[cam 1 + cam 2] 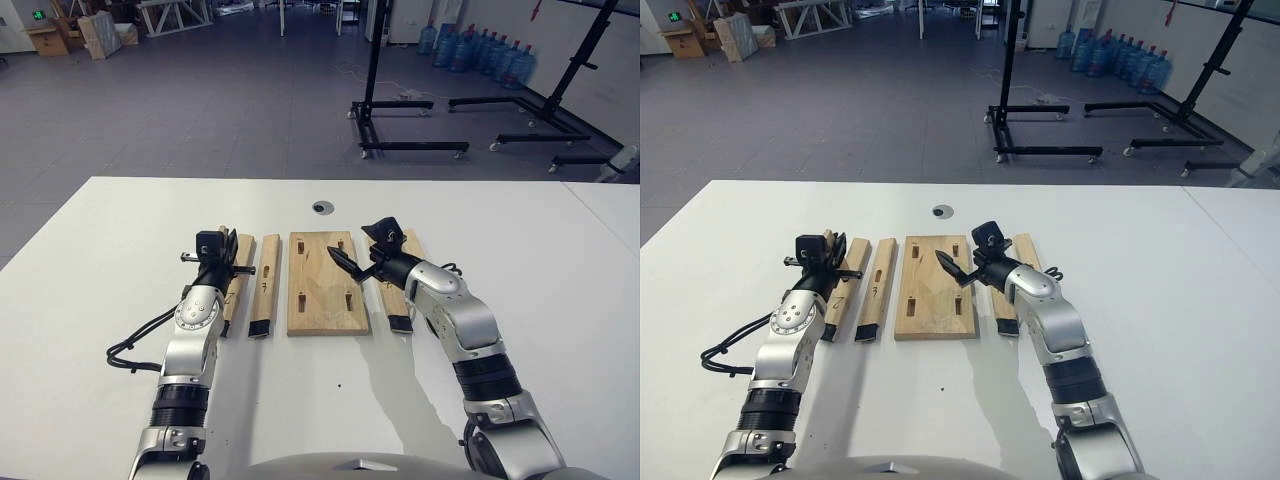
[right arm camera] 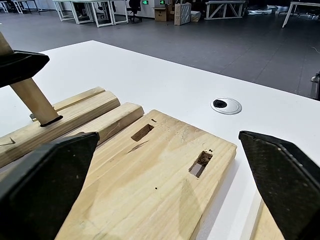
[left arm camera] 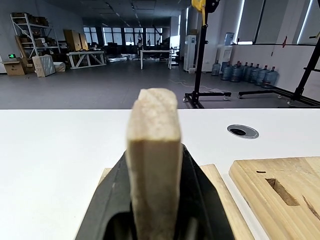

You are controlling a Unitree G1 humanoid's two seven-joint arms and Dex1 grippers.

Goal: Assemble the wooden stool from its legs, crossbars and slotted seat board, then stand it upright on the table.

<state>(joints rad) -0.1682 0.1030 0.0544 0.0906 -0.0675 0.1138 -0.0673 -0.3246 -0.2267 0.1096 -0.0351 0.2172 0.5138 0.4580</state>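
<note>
The slotted seat board (image 1: pixel 328 283) lies flat mid-table, its slots facing up. Two wooden legs (image 1: pixel 265 285) lie side by side to its left, and more leg pieces (image 1: pixel 393 292) lie along its right edge. My left gripper (image 1: pixel 215 248) is over the outer left leg, shut on a short wooden crossbar (image 3: pixel 152 165) that stands up between its fingers. Just above the board's right edge, my right gripper (image 1: pixel 362 247) is open with nothing in it. Its fingers (image 2: pixel 45 175) straddle the board (image 2: pixel 150 185) in the right wrist view.
A round cable hole (image 1: pixel 323 207) sits in the white table (image 1: pixel 520 230) behind the board. A black cable (image 1: pixel 135 350) trails from my left arm. Black metal frames (image 1: pixel 410 110) stand on the floor beyond the far edge. Bare tabletop lies on both sides and in front.
</note>
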